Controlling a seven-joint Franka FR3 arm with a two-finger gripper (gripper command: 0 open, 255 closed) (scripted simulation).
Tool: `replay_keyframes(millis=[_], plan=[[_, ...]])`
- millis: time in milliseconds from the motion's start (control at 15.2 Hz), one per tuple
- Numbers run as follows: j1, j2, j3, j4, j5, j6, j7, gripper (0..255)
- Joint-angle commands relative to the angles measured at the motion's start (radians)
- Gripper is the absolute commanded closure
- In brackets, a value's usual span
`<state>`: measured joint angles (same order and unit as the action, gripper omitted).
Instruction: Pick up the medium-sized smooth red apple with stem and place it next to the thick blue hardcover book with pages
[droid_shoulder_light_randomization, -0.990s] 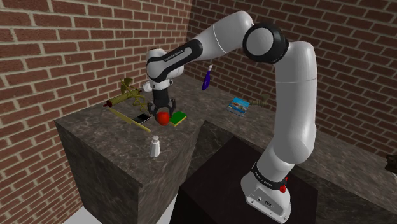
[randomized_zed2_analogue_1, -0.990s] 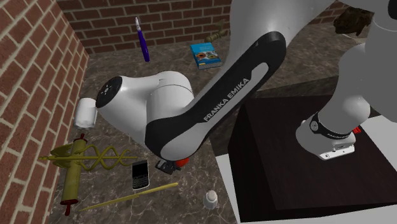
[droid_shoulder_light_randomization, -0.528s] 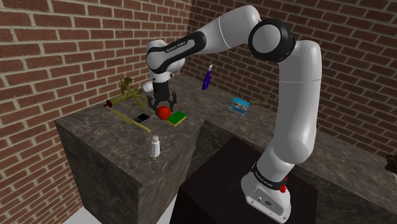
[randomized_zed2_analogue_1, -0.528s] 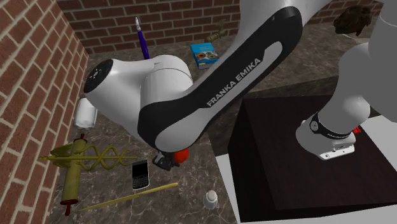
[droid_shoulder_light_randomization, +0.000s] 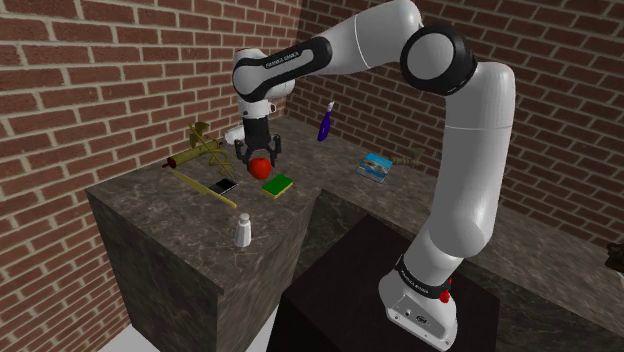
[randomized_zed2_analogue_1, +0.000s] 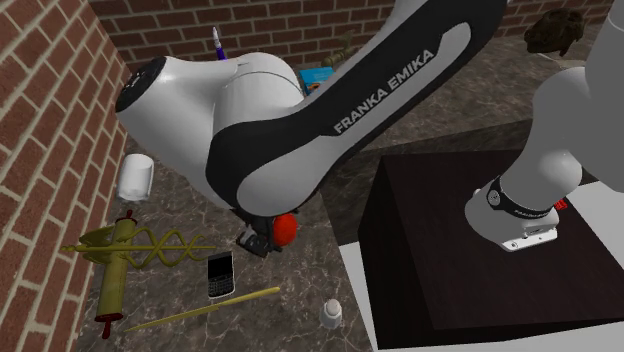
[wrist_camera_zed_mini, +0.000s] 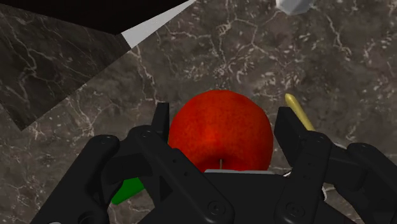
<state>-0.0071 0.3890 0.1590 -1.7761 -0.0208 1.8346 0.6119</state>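
- Two brick walls meet in a corner behind a dark marbled table (droid_shoulder_light_randomization: 170, 215). My black stand (droid_shoulder_light_randomization: 340, 295) sits at the shoulder view's lower right.
- My arm (droid_shoulder_light_randomization: 470, 150) rises from the stand and bends at a dark joint high up. It reaches toward the shoulder view's left, with the wrist turned straight down over the table.
- My fingers (wrist_camera_zed_mini: 159, 121) are clamped on either side of the red apple (wrist_camera_zed_mini: 221, 130), whose thin stem points back toward my palm.
- The apple hangs clear of the table, above the gap between a phone (droid_shoulder_light_randomization: 226, 186) and a green pad (droid_shoulder_light_randomization: 278, 185).
- The blue book (droid_shoulder_light_randomization: 376, 167) lies flat, well apart from the apple, toward the shoulder view's right and near the back wall.
- In the second exterior view my forearm covers most of the book, leaving a corner, but not the top of the apple.
- In the wrist view my hand covers the green pad but for a sliver. Only the tip of a yellow stick (wrist_camera_zed_mini: 298, 109) pokes out by one finger.
- A dark lump (randomized_zed2_analogue_1: 552, 30) at the second exterior view's upper right is too dim to name.
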Motion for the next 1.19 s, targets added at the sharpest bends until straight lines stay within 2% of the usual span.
replay_keyframes(millis=[0, 528, 1122], plan=[[-0.021, -0.021, -0.011, -0.026, -0.003, 0.004, -0.03, 255], [-0.13, -0.099, -0.078, -0.138, -0.031, 0.04, -0.191, 255], [-0.249, -0.123, -0.164, -0.173, -0.075, 0.063, -0.375, 255]])
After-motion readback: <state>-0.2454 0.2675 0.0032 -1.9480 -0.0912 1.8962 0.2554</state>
